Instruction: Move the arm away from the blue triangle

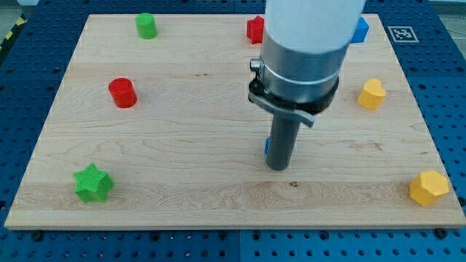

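So my tip [278, 167] is planted on the worktop [189, 109] a bit right of centre, and the blue triangle [267, 145] is basically hiding behind the rod: all I can see is a sliver of blue poking out on the rod's left edge. It looks like it's touching or just beside the rod, can't tell which, and I can't make out its shape from that sliver.

What could go wrong: since the triangle sits on the view's left or back side of the rod, sliding off that way would shove it along instead of leaving it. Heading toward the view's bottom looks safest to me, nothing's there. Going far right would eventually run into the yellow block [429, 188] near the bottom right corner.

Pose: the rod hangs straight down, upright, with the fat grey and white housing above it blocking part of the top, including part of a red block [254, 29] and a blue block [361, 30].

No gripper on this rig, just the rod, so there's nothing to spread or pinch.

Red cylinder [123, 93], green cylinder [146, 26] and green star [92, 183] are well apart on the left.
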